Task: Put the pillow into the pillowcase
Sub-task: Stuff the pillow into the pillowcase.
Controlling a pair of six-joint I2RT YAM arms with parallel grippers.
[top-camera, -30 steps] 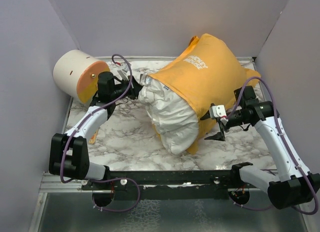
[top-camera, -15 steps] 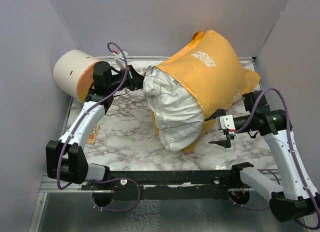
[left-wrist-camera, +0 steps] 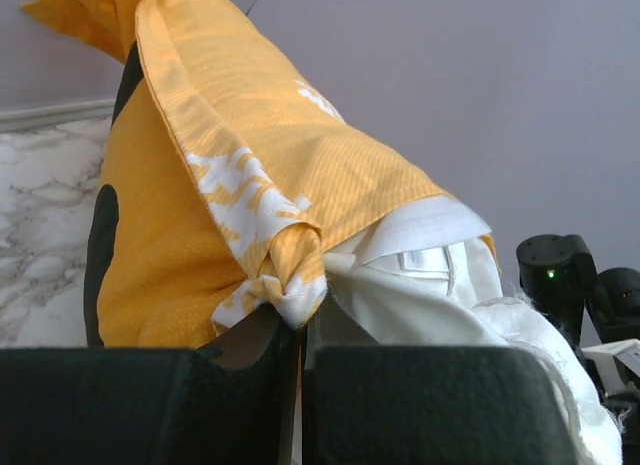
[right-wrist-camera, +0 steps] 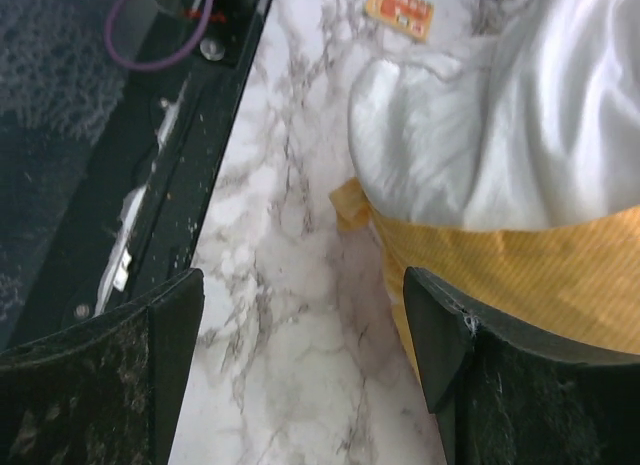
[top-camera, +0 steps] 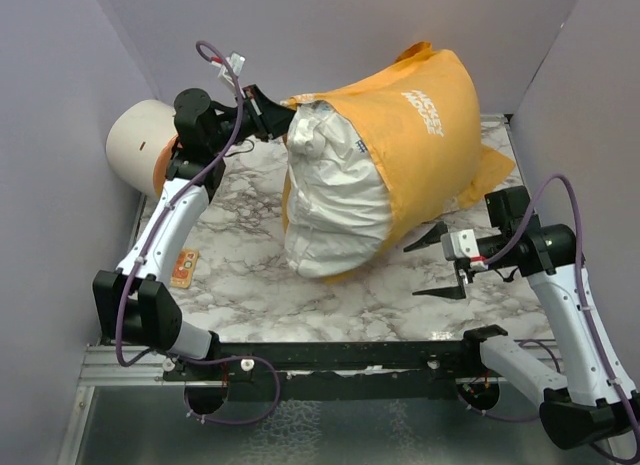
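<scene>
Left gripper (left-wrist-camera: 300,330) clamped on the bunched hem of the orange pillowcase (top-camera: 420,135), held up over the table's (top-camera: 250,285) far left; may also pinch pillow fabric, hard to tell. Right gripper (top-camera: 440,265) spread wide, empty, near the case's lower edge. Plump white pillow (top-camera: 335,205) is partly inside, bulging out the opening.

The white-and-black left arm (top-camera: 160,225) reached far forward and was lifted high. Its left gripper (left-wrist-camera: 300,327) was closed tight on the orange-yellow thin fabric pillowcase (top-camera: 430,145). The right arm (top-camera: 575,305) was bent low, and its right gripper (top-camera: 412,270) had its jaws wide apart, holding nothing.
</scene>
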